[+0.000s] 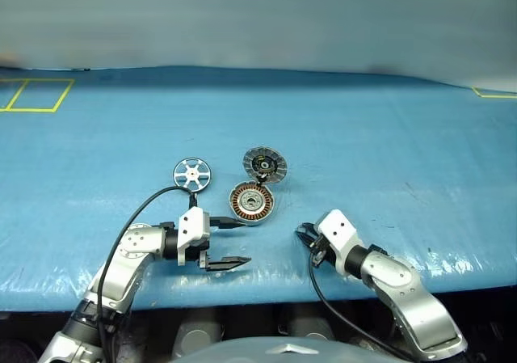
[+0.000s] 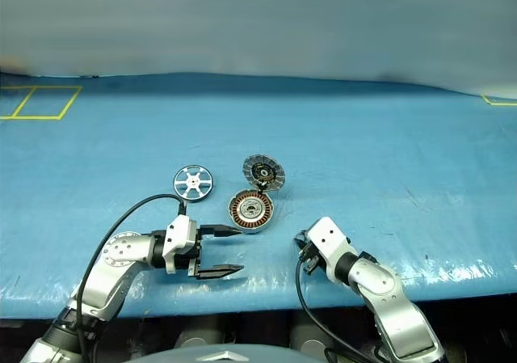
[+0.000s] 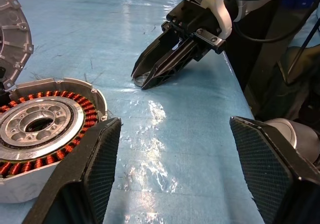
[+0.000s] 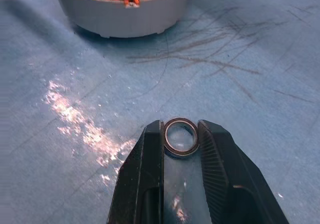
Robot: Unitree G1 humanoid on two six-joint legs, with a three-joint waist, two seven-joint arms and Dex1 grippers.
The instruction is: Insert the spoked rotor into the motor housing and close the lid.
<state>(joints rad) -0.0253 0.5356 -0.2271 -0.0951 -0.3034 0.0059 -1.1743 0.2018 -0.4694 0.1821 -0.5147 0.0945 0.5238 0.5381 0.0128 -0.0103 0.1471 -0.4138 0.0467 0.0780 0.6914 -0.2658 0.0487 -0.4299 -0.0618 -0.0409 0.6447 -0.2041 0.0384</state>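
Note:
The spoked rotor (image 1: 192, 173) lies flat on the blue table, left of the motor housing (image 1: 252, 203). The housing's copper windings face up, and the lid (image 1: 265, 165) stands open, tilted up at its far rim. My left gripper (image 1: 242, 242) is open just in front of the housing, pointing right, with nothing between its fingers (image 3: 97, 174). Right of the housing, my right gripper (image 4: 181, 134) is shut on a small silver metal ring (image 4: 181, 136) held at its fingertips, close above the table; it also appears as the right gripper (image 3: 150, 77).
Blue sheet (image 1: 388, 153) covers the table, whose front edge (image 1: 266, 298) runs just below both grippers. Yellow tape marks lie at the far left (image 1: 36, 94) and far right (image 1: 493, 93). Black cables loop from both wrists.

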